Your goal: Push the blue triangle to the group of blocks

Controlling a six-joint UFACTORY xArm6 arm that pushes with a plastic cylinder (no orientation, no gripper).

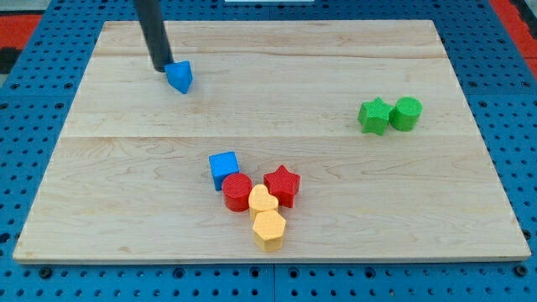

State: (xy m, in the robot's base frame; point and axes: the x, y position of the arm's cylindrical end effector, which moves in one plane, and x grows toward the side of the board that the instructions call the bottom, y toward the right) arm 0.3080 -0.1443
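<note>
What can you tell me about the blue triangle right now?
The blue triangle is a small, matte, solid blue wedge lying flat on the wooden board, near the view's top left. My tip sits against its left edge, apparently touching. No other block touches it; the group with the blue cube lies well below, toward the view's bottom centre.
</note>
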